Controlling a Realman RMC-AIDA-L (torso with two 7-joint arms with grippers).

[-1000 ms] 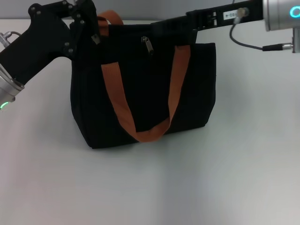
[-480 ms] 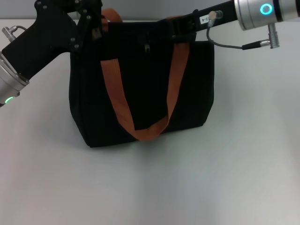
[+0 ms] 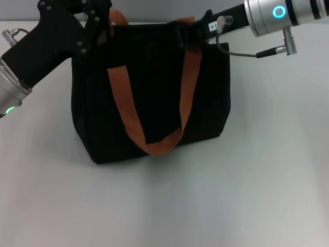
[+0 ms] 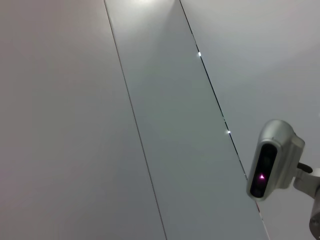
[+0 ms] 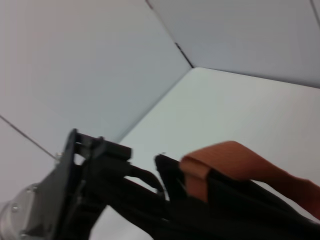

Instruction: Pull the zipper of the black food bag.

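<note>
The black food bag (image 3: 154, 98) stands upright on the white table, its front rust-orange strap (image 3: 123, 108) hanging in a loop down its face. At the bag's top left corner, beside the rear strap (image 3: 119, 18), my left gripper (image 3: 103, 28) is shut on the fabric. It also shows in the right wrist view as the left gripper (image 5: 147, 175), reaching up to the strap end (image 5: 225, 155). My right gripper (image 3: 186, 35) rests on the bag's top edge between the front strap's two ends. The zipper is hidden.
The white table (image 3: 231, 195) spreads in front of and to the right of the bag. A cable (image 3: 241, 51) hangs from the right arm above the bag's right shoulder. The left wrist view holds only wall panels and a grey sensor head (image 4: 272, 157).
The right arm has swung left and its tip now sits between the front strap's two ends. The bag has shifted slightly left. The silver pull tab seen earlier no longer shows.
</note>
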